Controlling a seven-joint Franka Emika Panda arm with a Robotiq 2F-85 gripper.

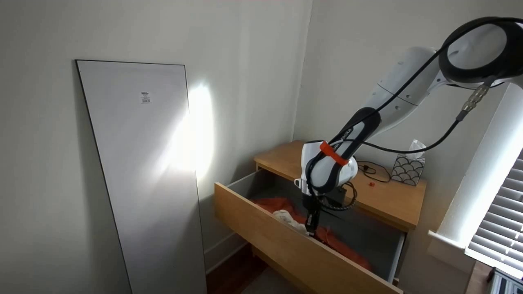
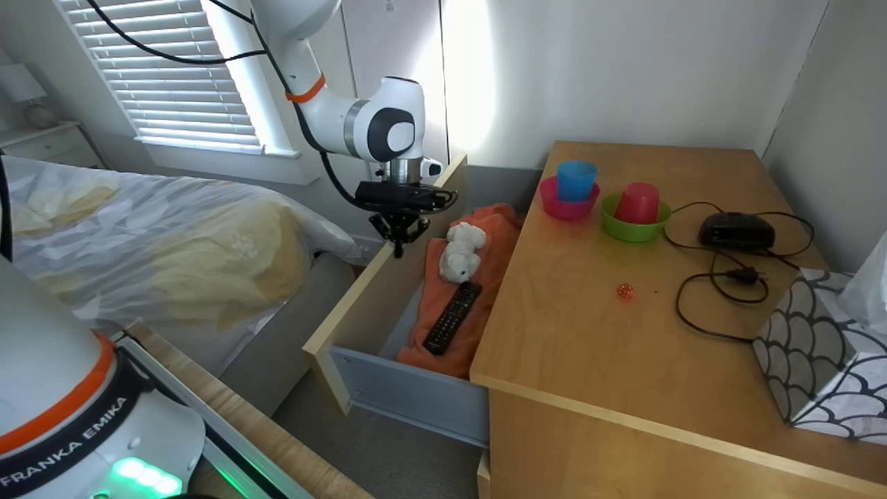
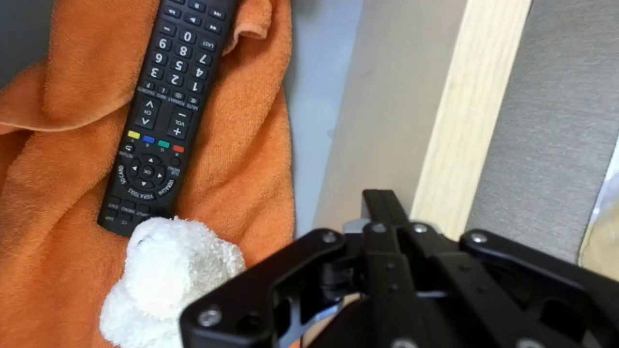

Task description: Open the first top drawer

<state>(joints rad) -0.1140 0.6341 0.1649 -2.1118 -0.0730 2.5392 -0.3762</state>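
My black claw (image 3: 380, 194) closed, fingertips together, at front rim of uppermost light-tan wooden drawer (image 1: 286, 243); contact I can't tell. Drawer stands open, out past front edge of tan tabletop (image 2: 575, 333). Inside: orange terry towel (image 3: 237, 159), black remote (image 3: 167, 113) on it, fluffy white plush toy (image 3: 169, 280) at remote's end. Near tabletop front edge: blue cup (image 2: 576, 180) in round pink bowl (image 2: 565, 210); beside, red cup (image 2: 639, 203) in round green bowl (image 2: 627, 232). Scallop-patterned tissue box (image 1: 406, 170) near tabletop back corner.
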